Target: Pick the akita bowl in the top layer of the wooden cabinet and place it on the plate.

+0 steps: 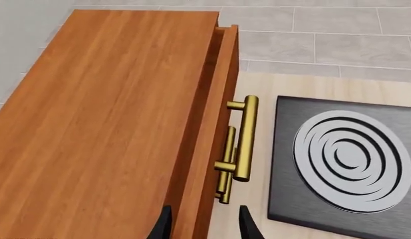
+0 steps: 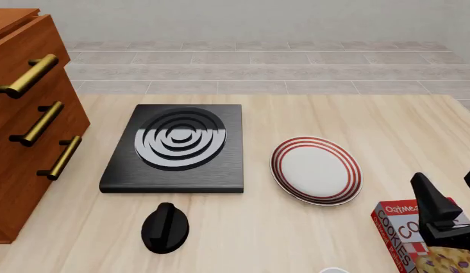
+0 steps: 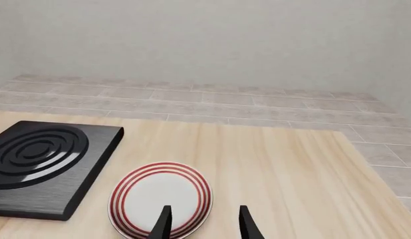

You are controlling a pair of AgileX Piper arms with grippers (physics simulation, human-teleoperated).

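Akita bowl: not visible in any view; presumably inside the top layer (image 1: 215,99) of the wooden cabinet (image 2: 23,125), far left on the surface (image 2: 357,131). Left wrist view shows that drawer only slightly ajar, a thin gap at its front, interior hidden. Left end effector (image 1: 204,224) hangs above the drawer front near its brass handle (image 1: 244,139), fingers apart, holding nothing. Plate (image 2: 316,169) bare, right of the black stove (image 2: 176,147). Right end effector (image 3: 204,223) spread, empty, near side of plate. Judgement: early stage; drawer pull, bowl grasp and placement all remain.
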